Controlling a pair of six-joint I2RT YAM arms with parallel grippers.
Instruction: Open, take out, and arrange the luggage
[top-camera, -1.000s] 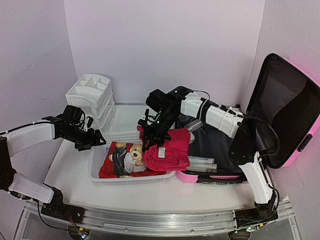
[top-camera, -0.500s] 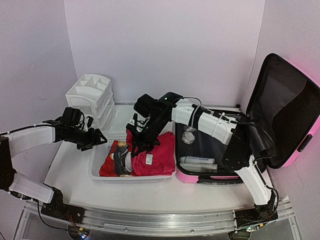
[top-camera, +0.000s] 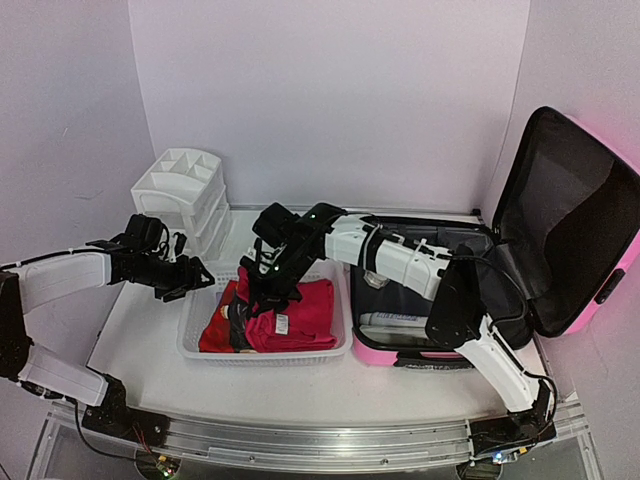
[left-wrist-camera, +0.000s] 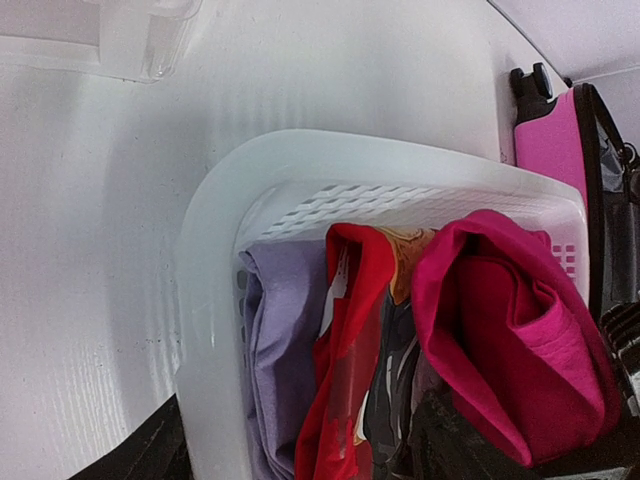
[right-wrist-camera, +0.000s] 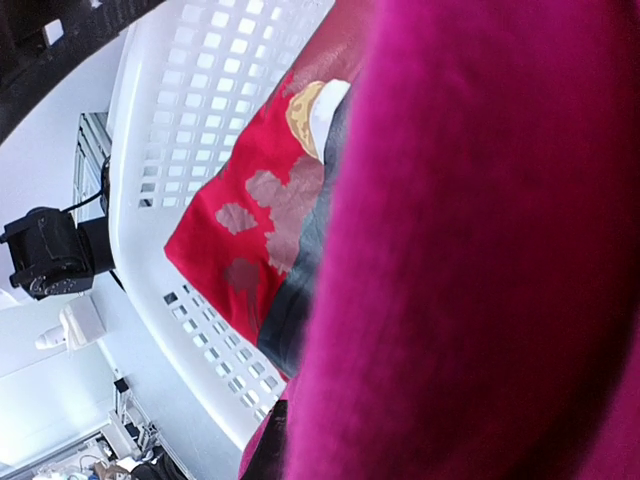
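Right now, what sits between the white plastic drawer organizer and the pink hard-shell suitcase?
A white mesh plastic basket holding a pink garment and red clothes, top view.

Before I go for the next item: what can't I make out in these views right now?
Suitcase floor, top view: the right arm covers part of it.
Right tool fingertips: pink cloth fills the right wrist view; its own body hides them from above.
Basket bottom, all views: clothes cover it.
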